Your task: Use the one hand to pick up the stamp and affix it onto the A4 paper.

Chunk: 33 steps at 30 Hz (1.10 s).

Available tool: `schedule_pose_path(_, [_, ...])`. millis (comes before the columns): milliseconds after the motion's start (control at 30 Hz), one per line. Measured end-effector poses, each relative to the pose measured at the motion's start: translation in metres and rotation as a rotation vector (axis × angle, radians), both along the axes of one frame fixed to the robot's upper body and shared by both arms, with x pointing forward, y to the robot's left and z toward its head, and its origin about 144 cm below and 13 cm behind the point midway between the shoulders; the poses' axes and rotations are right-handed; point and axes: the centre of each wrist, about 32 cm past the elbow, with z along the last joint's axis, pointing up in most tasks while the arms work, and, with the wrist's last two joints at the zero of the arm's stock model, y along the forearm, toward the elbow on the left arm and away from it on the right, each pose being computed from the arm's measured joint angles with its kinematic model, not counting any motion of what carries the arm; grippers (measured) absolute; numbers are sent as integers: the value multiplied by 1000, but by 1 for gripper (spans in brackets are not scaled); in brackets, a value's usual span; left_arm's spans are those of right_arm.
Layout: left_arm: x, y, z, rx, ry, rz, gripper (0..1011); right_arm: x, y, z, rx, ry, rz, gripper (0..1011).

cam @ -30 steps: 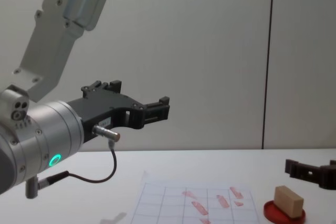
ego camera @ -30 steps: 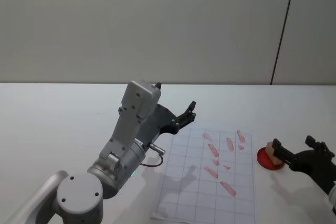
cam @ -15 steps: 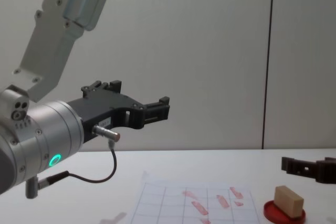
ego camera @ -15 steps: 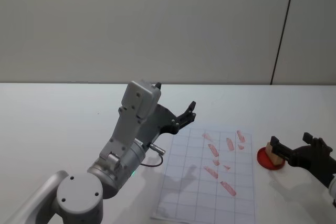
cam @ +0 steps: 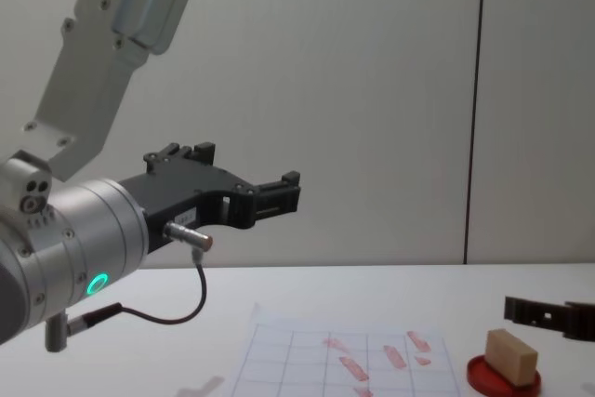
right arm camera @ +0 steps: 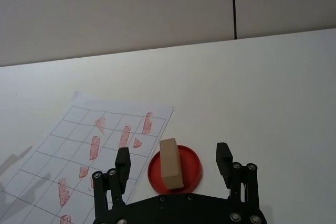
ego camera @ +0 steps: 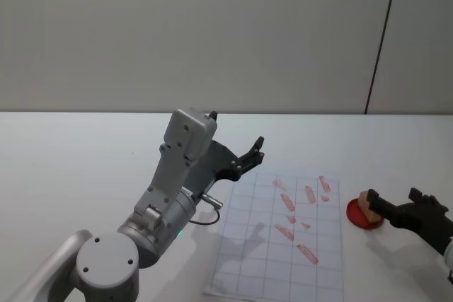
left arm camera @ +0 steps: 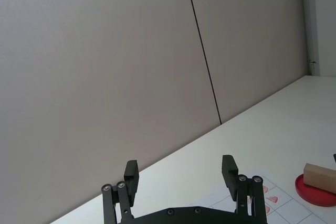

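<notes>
- The right hand (ego camera: 394,197) reaches in low over the tabletop (ego camera: 85,160) at the robot's right side. Its two black fingers are spread wide apart and grip nothing.
- The stamp (right arm camera: 170,163), a tan wooden block, sits straight ahead of this hand. In the right wrist view it lines up with the gap between the fingers, with clear space to each one.
- In the chest view the hand's fingers are a little higher than the top of the stamp, and no contact is visible there.
- In the head view the finger on the paper side overlaps the block's edge, so I cannot tell from that view whether they touch.
- The stamp stands on a round red ink pad (right arm camera: 191,162), which lies flat on the tabletop directly under the reach of the hand.
- The A4 paper (ego camera: 283,245) lies flat just beside the ink pad, on the hand's left. It is a gridded white sheet with several red stamp marks (ego camera: 309,194) mostly on the half nearer the ink pad.
- The left hand (left arm camera: 179,165) is held high above the tabletop beyond the paper's far side from the right hand, well apart from the stamp. Its fingers are parted and empty.
</notes>
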Motion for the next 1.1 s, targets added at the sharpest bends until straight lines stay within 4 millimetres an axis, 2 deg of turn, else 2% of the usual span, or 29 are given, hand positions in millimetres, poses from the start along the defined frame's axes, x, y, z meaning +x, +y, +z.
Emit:
schedule_pose_path(233, [0, 0, 0, 0, 0, 0, 1002, 6, -4, 1, 3, 22, 9, 1001])
schedule_pose_path(567, [0, 0, 0, 0, 0, 0, 1002, 15, -12, 13, -24, 36, 45, 1001])
schedule_pose_path(1100, [0, 0, 0, 0, 0, 0, 1002, 20, -17, 24, -42, 44, 73, 1001])
